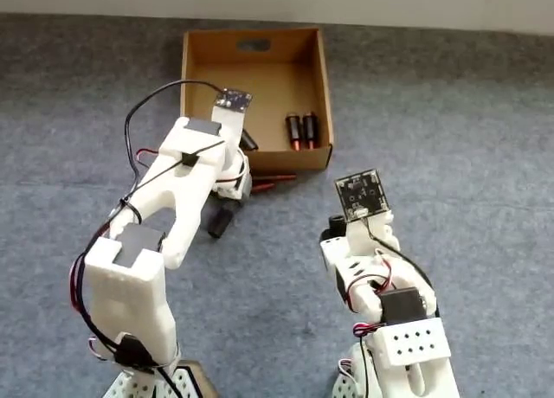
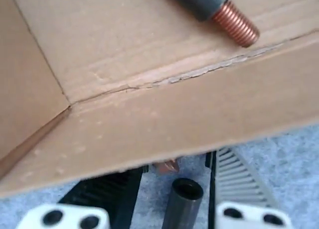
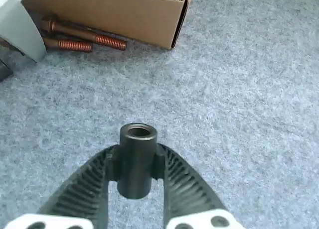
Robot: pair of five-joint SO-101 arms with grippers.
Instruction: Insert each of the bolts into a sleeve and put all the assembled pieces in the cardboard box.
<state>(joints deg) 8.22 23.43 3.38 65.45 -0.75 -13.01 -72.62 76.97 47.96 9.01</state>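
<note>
The cardboard box holds two assembled pieces at its right side and a third near the front wall. That third piece shows its copper thread in the left wrist view. My left gripper stands open at the box's front wall. A loose black sleeve on the carpet is visible between its fingers, which do not touch it. Two copper bolts lie on the carpet before the box. My right gripper is shut on an upright black sleeve, low over the carpet.
The loose sleeve lies partly under the left arm. Both bolts lie before the middle of the box's front wall. Grey carpet stretches open to the right of the box and around the right arm.
</note>
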